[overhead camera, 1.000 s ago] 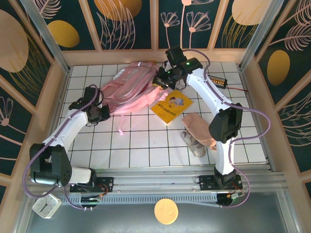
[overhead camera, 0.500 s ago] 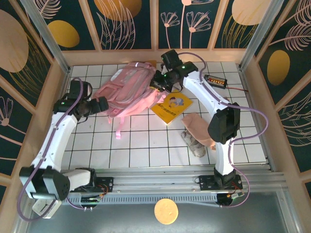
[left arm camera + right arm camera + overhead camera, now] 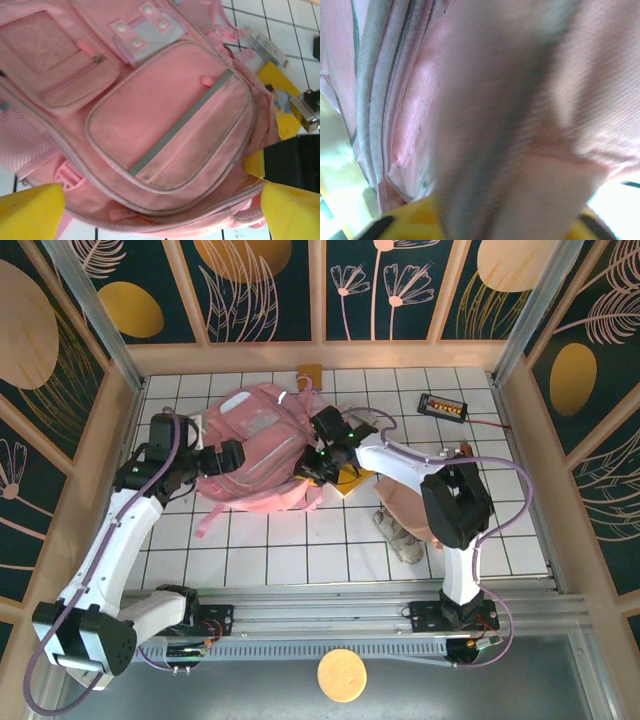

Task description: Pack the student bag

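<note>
Where the student bag lies: flat on the tabletop, towards the back left.
Left fingers: spread wide well above the bag; close them on one fabric layer only.
Right fingers: pressed into pink fabric; you cannot tell their state.
Yellow book: just beside the bag's right edge; keep clear of it.

- Left arm: I am stretching it up the left side of the table, wrist turning inward to the right.
- Left gripper: I am holding its yellow fingertips spread wide apart.
- Right arm: I am folding it at the elbow, forearm reaching leftward.
- Right gripper: I am pointing it left and downward; you cannot tell the state of its jaws.
</note>
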Robot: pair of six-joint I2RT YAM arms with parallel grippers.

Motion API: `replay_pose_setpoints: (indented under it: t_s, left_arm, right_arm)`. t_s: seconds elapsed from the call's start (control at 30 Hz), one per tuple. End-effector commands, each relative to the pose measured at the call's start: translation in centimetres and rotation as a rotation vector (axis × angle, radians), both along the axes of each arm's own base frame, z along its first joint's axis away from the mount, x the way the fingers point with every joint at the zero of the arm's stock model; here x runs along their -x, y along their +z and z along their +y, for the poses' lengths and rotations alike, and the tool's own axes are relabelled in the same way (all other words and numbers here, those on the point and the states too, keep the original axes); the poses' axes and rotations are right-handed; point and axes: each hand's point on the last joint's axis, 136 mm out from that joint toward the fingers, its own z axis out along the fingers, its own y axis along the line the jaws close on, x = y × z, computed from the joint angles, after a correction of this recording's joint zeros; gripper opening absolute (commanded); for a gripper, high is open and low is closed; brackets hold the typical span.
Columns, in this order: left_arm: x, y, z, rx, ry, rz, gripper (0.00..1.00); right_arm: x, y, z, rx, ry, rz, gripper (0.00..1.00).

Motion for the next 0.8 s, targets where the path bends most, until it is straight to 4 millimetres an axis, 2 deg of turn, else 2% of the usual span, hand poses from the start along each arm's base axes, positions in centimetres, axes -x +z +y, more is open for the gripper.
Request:
replay_pose_setpoints:
  t_s: [0.0, 0.07, 0.17, 0.33, 0.37, 0.47, 0.57, 0.67, 0.77]
  left_arm:
    - [-0.4, -0.3, -1.3, -0.054, -0.068, -0.021, 0.99]
    - [-0.6, -0.8, -2.1, -0.086, -0.095, -0.025, 0.99]
    - [-0.9, -1.7, -3.4, -0.143, -0.152, -0.017, 0.99]
    - [-1.8, -2.8, -6.8, -0.178, -0.254, -0.025, 0.99]
    - [-2.3, -2.5, -7.6, -0.153, -0.262, -0.033, 0.99]
    - [-5.4, -0.6, -11.0, -0.044, -0.302, -0.069, 0.98]
    - [-9.8, -0.3, -15.3, 0.029, -0.377, -0.044, 0.97]
    - [-13.3, -1.2, -20.2, 0.129, -0.467, -0.003, 0.91]
    - [-15.1, -3.4, -24.7, 0.204, -0.542, 0.05, 0.87]
  right_arm:
    - [1.2, 4.3, -1.5, -0.041, 0.042, -0.086, 0.52]
    - [2.0, 4.2, -3.2, -0.01, 0.038, -0.084, 0.62]
    - [2.6, 4.6, -5.4, 0.003, 0.003, -0.086, 0.69]
    - [0.4, 4.5, -10.5, 0.062, -0.139, -0.093, 0.69]
    - [-0.8, 4.5, -12.1, 0.065, -0.186, -0.092, 0.69]
    - [-3.0, 4.5, -15.0, 0.062, -0.258, -0.103, 0.69]
    - [-4.4, 3.7, -16.9, 0.062, -0.304, -0.08, 0.68]
    - [-5.2, 2.9, -18.1, 0.066, -0.337, -0.076, 0.68]
    - [-5.7, 1.5, -18.9, 0.049, -0.356, -0.052, 0.67]
